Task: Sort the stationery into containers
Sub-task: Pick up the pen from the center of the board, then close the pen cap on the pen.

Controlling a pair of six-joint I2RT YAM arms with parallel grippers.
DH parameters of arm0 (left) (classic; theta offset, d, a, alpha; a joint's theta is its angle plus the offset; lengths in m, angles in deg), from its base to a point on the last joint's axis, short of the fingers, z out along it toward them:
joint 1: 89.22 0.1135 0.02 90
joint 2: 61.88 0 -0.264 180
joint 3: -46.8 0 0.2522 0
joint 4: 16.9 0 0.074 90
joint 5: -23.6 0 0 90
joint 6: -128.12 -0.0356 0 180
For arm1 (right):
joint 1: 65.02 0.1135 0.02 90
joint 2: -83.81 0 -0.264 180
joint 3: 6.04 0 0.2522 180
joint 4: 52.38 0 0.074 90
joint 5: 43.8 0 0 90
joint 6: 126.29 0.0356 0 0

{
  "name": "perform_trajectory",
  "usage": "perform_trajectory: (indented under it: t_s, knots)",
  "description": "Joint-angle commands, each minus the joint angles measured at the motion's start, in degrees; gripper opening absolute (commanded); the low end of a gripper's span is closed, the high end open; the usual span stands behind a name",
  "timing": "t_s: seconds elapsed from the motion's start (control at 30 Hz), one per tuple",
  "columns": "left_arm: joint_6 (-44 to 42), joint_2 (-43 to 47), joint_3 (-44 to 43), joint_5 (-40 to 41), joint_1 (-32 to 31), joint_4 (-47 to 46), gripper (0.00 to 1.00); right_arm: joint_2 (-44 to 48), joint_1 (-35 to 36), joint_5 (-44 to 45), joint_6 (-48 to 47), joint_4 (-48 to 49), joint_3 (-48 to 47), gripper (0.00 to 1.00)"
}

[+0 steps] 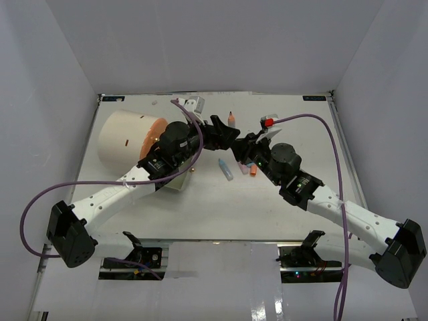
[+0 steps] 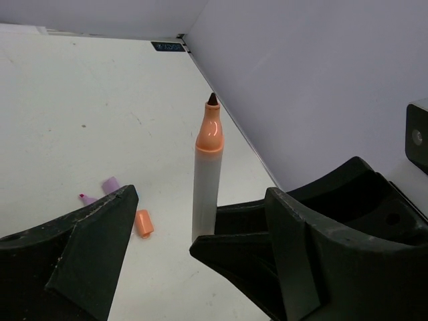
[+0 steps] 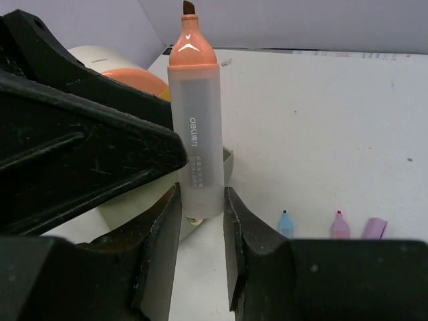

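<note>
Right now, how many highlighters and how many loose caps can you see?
Highlighters: 3 (orange highlighter, blue highlighter, pink highlighter)
Loose caps: 3 (orange cap, purple cap, blue cap)
Total: 6

Right gripper [image 3: 200, 207] clamped on uncapped orange highlighter [image 3: 195, 120], held upright. Cream container [image 3: 110, 60] behind at left. Blue [image 3: 285, 224] and pink [image 3: 340, 226] highlighter tips at right.
</note>
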Motion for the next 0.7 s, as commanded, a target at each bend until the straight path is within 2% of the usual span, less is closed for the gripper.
perform_trajectory:
  t_s: [0.0,0.27,0.53,0.67]
  knots:
    - [-0.8,0.3,1.0,1.8,-0.2,-5.6,0.86,1.6,0.4,0.8,1.1,4.8,0.0,0.08]
    - [-0.9,-1.5,2.5,0.2,-0.4,-9.5,0.72,1.8,0.4,-0.5,2.2,5.9,0.9,0.08]
    - [-0.9,-2.8,4.0,-2.1,-0.8,-12.6,0.67,2.3,0.5,-2.1,3.1,7.3,1.7,0.08]
    - [-1.1,-3.0,4.9,-3.9,-0.8,-13.3,0.58,2.7,0.5,-2.6,3.0,7.6,1.9,0.08]
